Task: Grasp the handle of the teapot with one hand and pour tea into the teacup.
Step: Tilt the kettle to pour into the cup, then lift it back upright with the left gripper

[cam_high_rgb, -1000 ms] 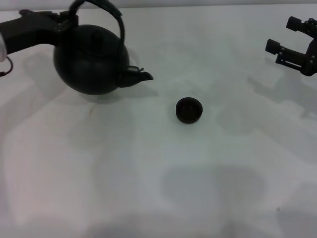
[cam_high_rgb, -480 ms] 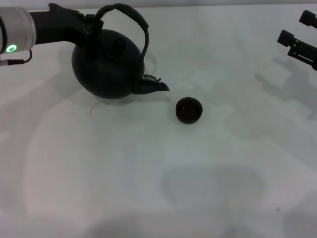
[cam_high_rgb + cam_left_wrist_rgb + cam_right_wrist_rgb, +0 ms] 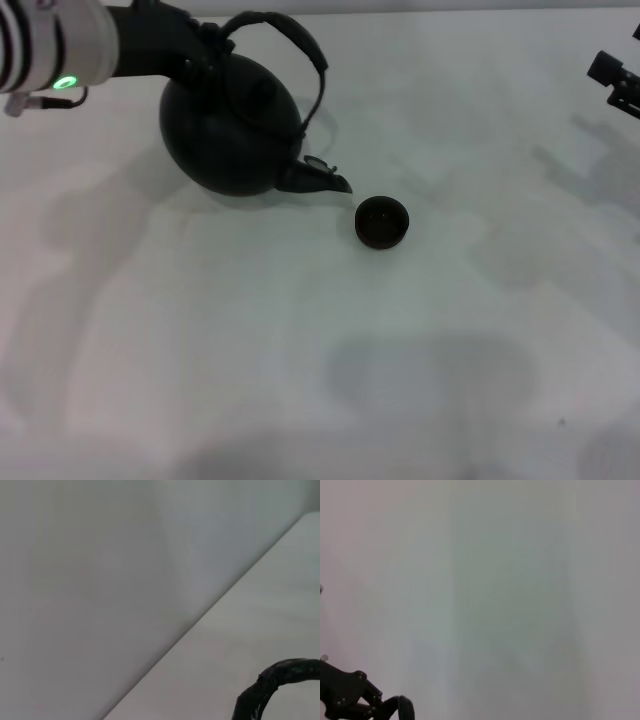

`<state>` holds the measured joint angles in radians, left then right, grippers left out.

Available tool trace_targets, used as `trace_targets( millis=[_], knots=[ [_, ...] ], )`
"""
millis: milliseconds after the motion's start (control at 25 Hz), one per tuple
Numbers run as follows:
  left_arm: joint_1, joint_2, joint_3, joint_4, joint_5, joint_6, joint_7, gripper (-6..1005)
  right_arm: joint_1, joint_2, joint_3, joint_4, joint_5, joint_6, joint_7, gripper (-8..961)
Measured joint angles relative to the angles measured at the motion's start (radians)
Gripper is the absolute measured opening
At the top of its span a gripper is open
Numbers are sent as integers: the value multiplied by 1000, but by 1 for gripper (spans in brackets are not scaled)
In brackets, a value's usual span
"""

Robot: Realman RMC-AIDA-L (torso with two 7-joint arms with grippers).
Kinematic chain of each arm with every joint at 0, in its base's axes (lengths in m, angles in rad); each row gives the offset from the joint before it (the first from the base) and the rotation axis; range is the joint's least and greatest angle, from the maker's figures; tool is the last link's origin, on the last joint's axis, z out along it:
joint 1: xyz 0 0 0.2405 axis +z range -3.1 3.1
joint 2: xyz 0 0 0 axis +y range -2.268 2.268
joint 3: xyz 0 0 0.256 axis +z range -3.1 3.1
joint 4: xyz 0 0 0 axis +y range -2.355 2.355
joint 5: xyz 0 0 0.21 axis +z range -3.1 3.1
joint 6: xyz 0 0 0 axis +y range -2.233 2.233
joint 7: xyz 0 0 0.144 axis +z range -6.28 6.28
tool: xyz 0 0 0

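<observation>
Teapot [image 3: 232,140]: looked heavy, rigid; hung by handle [image 3: 300,60] from clamped left gripper [image 3: 195,50], spout near teacup [image 3: 382,221].

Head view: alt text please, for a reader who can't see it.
The left gripper holds a black teapot by its handle, spout tipped toward a small dark teacup on a white table. The right gripper sits at the far right edge.

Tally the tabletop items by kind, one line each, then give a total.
Teapot, held up by its handle in the left gripper: 1
Teacup, standing beside the spout: 1
Total: 2
</observation>
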<state>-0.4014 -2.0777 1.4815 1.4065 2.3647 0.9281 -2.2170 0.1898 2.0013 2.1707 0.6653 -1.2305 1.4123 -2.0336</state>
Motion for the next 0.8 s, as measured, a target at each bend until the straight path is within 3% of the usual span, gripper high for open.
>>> trace_targets(
  millis=[480,800],
  knots=[
    [-38,1,100,37,154,3,-108,147,-6,-3,28,5,2,5,0,842],
    [-49,0,139,49,184,4,-118,146,-5,-3,31,2,2,7,0,842]
  ],
)
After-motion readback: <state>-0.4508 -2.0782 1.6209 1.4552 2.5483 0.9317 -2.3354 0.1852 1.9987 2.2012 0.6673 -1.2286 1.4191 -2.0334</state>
